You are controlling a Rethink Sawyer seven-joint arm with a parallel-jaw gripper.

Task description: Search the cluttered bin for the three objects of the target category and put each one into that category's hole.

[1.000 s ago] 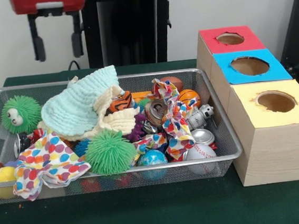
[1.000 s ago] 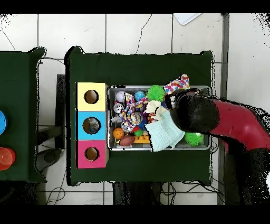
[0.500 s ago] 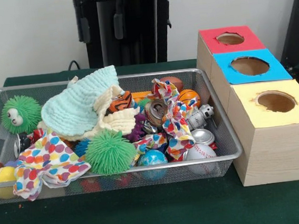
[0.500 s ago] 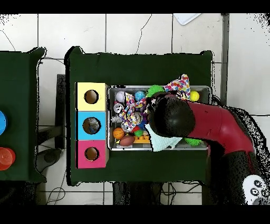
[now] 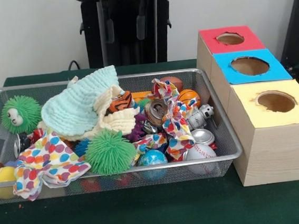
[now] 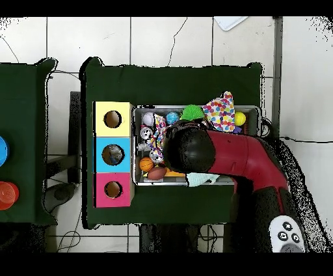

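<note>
Bags hidden, probably buried under cloth (image 5: pixel 77 105) in bin (image 5: pixel 30 87), with gripper (image 5: pixel 125 28) high above far rim, spread and empty, so risk of blind grab snagging cloth or can (image 5: pixel 202 136), nothing reaching red hole (image 5: pixel 230 38).

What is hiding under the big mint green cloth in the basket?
A cream cloth peeks out from under the mint green cloth. Anything deeper in the bin is covered.
</note>
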